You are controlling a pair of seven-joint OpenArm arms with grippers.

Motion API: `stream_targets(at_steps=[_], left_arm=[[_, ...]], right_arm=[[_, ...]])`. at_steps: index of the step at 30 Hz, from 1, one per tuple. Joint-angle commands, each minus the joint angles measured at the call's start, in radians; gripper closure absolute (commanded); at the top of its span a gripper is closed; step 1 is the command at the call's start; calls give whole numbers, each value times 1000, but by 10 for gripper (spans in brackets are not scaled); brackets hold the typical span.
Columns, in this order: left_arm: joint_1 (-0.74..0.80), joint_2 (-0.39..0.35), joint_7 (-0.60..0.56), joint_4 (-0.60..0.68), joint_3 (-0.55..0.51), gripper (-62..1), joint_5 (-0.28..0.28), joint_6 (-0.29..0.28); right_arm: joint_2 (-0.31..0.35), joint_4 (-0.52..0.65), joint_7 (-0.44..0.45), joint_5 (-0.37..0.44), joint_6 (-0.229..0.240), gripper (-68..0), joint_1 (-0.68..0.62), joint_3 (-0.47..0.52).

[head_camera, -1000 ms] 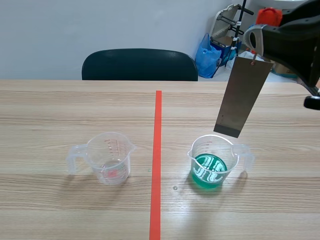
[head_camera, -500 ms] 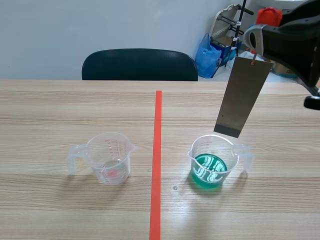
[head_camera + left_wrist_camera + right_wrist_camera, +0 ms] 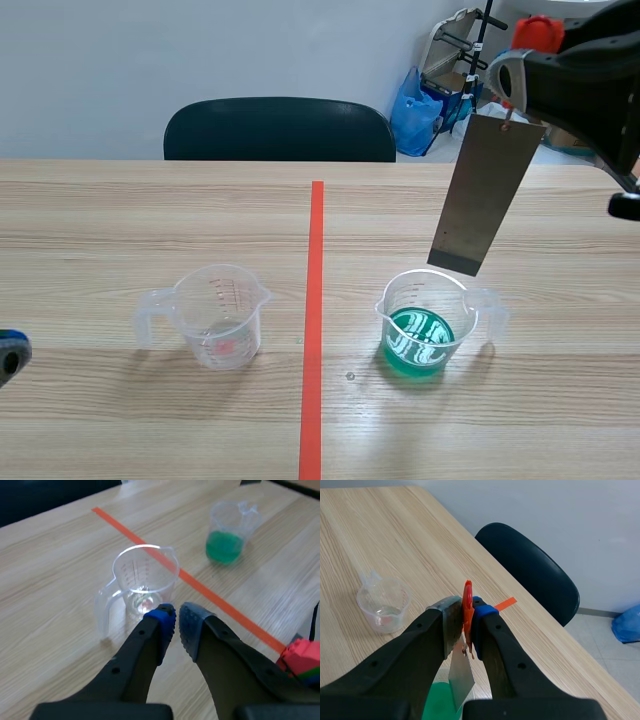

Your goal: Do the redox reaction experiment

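The wooden surface [image 3: 120, 210] runs wide in front of me, split down the middle by an orange-red tape line [image 3: 315, 300], with a dark chair [image 3: 280, 128] pushed in at its far edge. The right arm [image 3: 590, 85] stands raised over the right half. From it hangs a long grey metal strip [image 3: 485, 195], slightly tilted, with its lower edge just above the far rim of the cup below and clear of the liquid. That cup is a clear measuring cup with green liquid [image 3: 430, 325], standing just right of the tape line, handle pointing away from the line. Well apart on the left side sits an empty measuring cup [image 3: 215, 315], upright, its handle turned outward too. The left gripper [image 3: 175, 625] hovers low near the empty measuring cup and holds nothing, its blue pads drawn almost together with only a sliver between them. The right gripper [image 3: 465, 610] is clamped tight on a small orange tab [image 3: 467, 597], and the metal strip dangles from that.
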Motion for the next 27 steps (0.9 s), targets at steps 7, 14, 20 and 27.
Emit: stream_targets(at_steps=[7,14,20,27], left_arm=[[-320,3,129,-124,237,-31,-124,-50],[-593,40,221,-257,461,-31,-202,-62],[-763,118,304,-352,572,-31,-234,-62],[-884,238,351,-423,666,-31,-234,-62]], right_arm=[[5,11,11,14,-3,-6,14,3],[5,11,11,14,-3,-6,14,3],[5,11,11,14,-3,-6,14,3],[5,11,11,14,-3,-6,14,3]])
